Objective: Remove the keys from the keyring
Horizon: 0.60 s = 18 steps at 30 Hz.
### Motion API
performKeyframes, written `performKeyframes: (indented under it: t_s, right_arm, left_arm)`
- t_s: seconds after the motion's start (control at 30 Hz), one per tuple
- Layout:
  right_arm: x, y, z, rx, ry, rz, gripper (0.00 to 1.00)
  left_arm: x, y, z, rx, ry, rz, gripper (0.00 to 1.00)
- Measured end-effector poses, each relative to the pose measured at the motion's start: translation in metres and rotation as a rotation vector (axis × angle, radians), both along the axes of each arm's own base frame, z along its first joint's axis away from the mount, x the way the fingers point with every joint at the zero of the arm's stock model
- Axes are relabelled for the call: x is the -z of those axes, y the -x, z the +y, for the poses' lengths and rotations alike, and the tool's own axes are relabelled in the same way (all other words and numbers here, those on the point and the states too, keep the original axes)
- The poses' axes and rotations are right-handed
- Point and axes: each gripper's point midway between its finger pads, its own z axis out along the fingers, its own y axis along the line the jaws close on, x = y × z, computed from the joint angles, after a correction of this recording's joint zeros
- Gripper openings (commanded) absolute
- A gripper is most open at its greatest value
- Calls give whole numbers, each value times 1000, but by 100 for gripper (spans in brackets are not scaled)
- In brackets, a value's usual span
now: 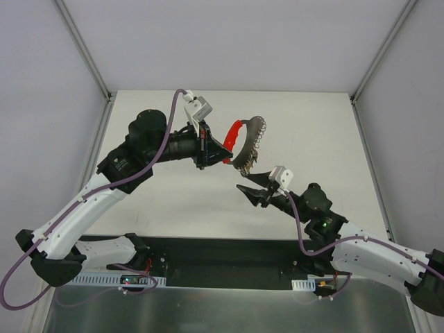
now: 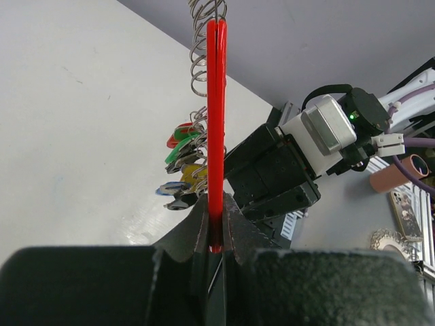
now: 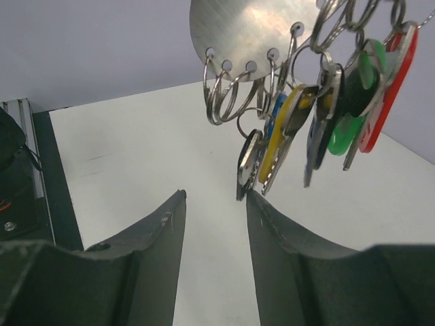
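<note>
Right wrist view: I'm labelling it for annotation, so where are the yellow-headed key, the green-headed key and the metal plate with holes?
yellow-headed key (image 3: 282,139), right wrist view, on its yellow plastic head.
green-headed key (image 3: 343,136), right wrist view, on its green head.
metal plate (image 3: 258,30), right wrist view, on its shiny face.

Looking down at the table (image 1: 194,208) from above its near edge. Riding close on each wrist, both framing the keys (image 3: 285,136).
</note>
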Motion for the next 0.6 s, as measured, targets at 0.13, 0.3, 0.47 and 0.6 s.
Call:
performKeyframes:
  t_s: [0.13,0.3,0.47,0.6]
  right_arm:
    - [-4,2,4,-14,-4,-5,42]
    - [-12,5,6,-23,-24,-18,46]
    - [-19,0,6,0,-31,-28,45]
    - [-25,-4,6,18,-32,-44,42]
  left_arm:
    - [-3,0,-1,-3,15,12,0]
    - [-7,0,-2,-6,31,19,0]
    - [-7,1,-2,-6,34,26,0]
    - [-7,1,-2,-3,35,30,0]
